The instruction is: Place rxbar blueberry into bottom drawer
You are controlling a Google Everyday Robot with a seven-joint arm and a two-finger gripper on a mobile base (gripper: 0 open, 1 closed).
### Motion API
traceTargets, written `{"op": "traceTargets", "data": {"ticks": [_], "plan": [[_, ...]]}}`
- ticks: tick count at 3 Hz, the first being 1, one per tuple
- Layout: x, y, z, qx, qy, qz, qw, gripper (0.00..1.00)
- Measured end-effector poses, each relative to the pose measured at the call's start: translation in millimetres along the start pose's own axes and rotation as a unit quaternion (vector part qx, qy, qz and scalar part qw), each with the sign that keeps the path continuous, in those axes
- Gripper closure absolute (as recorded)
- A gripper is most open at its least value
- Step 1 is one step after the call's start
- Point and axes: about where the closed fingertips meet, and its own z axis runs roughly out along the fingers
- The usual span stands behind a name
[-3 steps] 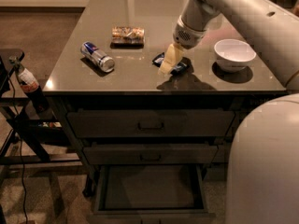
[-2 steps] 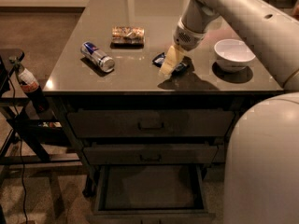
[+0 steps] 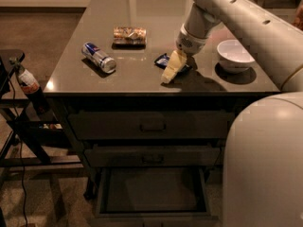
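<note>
The rxbar blueberry (image 3: 163, 59) lies flat on the cabinet top, a dark blue wrapper partly hidden under my gripper. My gripper (image 3: 171, 70) is down on the bar near the top's front edge, right of centre, pointing toward the front left. The bottom drawer (image 3: 151, 190) is pulled open below, with a flat dark inside that holds nothing I can see.
A blue-silver can (image 3: 98, 57) lies on its side at the left of the top. A brown-gold snack packet (image 3: 129, 35) lies behind it. A white bowl (image 3: 234, 55) stands at the right. Two upper drawers (image 3: 151, 125) are shut. A dark stand (image 3: 19, 108) is at the left. My pale body (image 3: 265, 164) fills the lower right.
My gripper has shifted only slightly over the bar. A little more of the bar's left end shows now.
</note>
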Motion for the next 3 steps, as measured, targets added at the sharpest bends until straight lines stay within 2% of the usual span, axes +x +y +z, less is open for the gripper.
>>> {"op": "traceTargets", "data": {"ticks": [1, 3], "plan": [[0.0, 0.0, 0.0, 0.000, 0.000, 0.000, 1.0000, 0.19], [0.0, 0.0, 0.1, 0.000, 0.000, 0.000, 1.0000, 0.66]]}}
